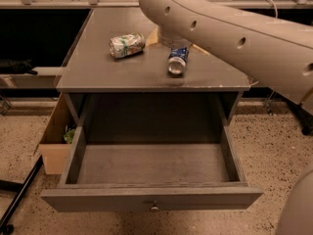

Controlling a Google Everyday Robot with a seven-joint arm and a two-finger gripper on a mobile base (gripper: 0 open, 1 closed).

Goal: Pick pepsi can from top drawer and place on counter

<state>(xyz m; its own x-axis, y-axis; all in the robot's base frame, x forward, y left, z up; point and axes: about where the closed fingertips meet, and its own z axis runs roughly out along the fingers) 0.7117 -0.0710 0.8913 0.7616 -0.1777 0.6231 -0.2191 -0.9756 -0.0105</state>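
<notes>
The pepsi can, blue with a silver end facing me, lies on its side on the right middle of the counter, just under my white arm. A shadow lies on the counter right below the can. My gripper is wide open above the can, partly hidden behind the arm's wrist. The top drawer is pulled fully out and nothing shows inside it. Its small metal knob is at the front middle.
A crushed silver-green can lies on the counter left of the pepsi can. A brown cardboard box stands on the floor left of the cabinet. A dark stand leg crosses the floor at lower left.
</notes>
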